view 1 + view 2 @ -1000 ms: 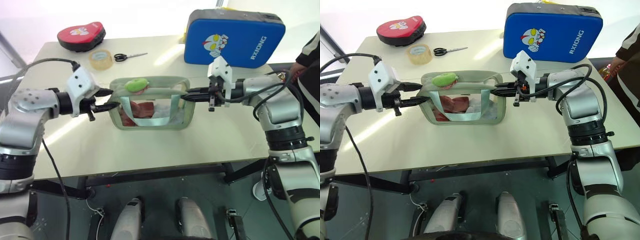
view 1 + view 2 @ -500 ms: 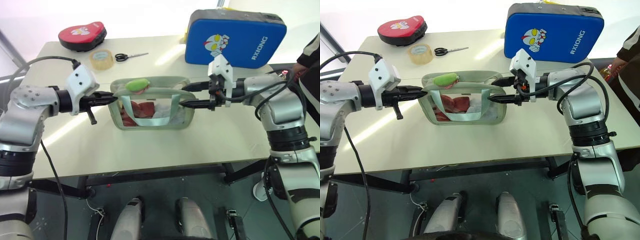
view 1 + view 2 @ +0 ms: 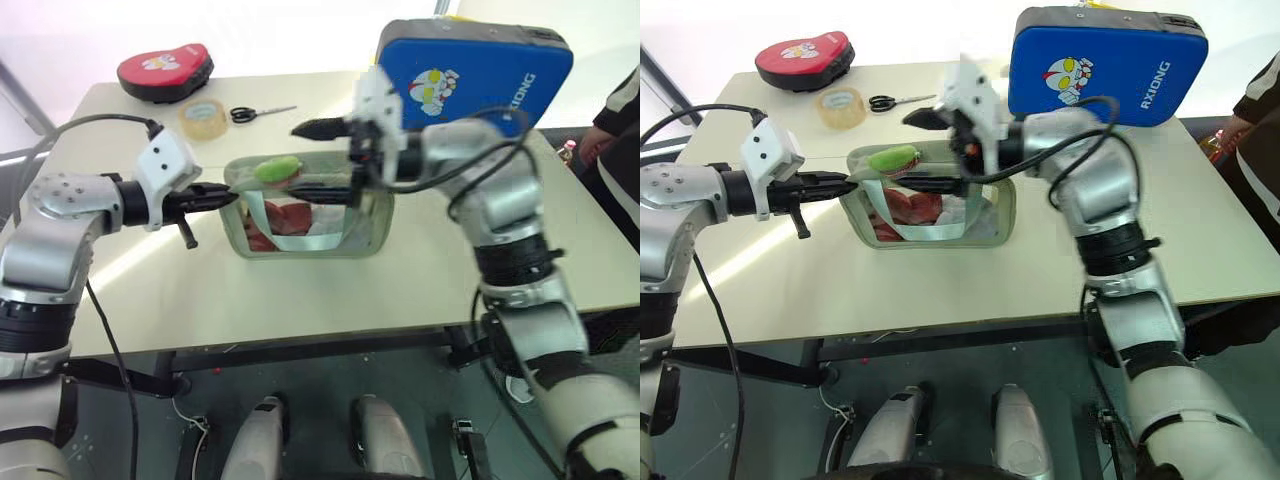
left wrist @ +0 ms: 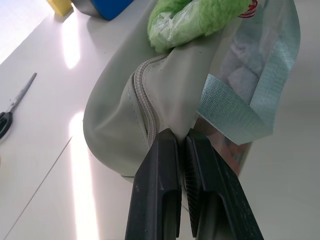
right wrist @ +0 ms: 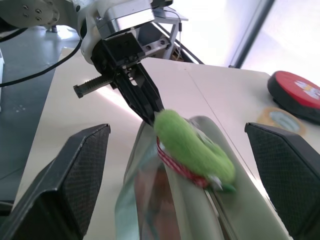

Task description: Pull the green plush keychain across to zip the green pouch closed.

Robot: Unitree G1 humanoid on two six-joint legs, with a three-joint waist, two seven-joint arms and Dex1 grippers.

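The green plush keychain point(image 3: 277, 169) sits atop the green pouch's point(image 3: 300, 235) left end, where the left gripper point(image 3: 228, 196) clamps the pouch rim; the wide-open right gripper point(image 3: 305, 160) should close squarely around the plush.

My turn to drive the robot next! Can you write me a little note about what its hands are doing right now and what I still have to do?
Left gripper: shut, pinching the left end of the green pouch by the zipper.
Right gripper: wide open over the pouch, fingers either side of the green plush keychain, not gripping it yet.
The pouch stands on the table; the keychain sits near the pouch's left end.
Done: pouch steadied.
Left: close the right gripper on the keychain and pull it across to zip the pouch shut.
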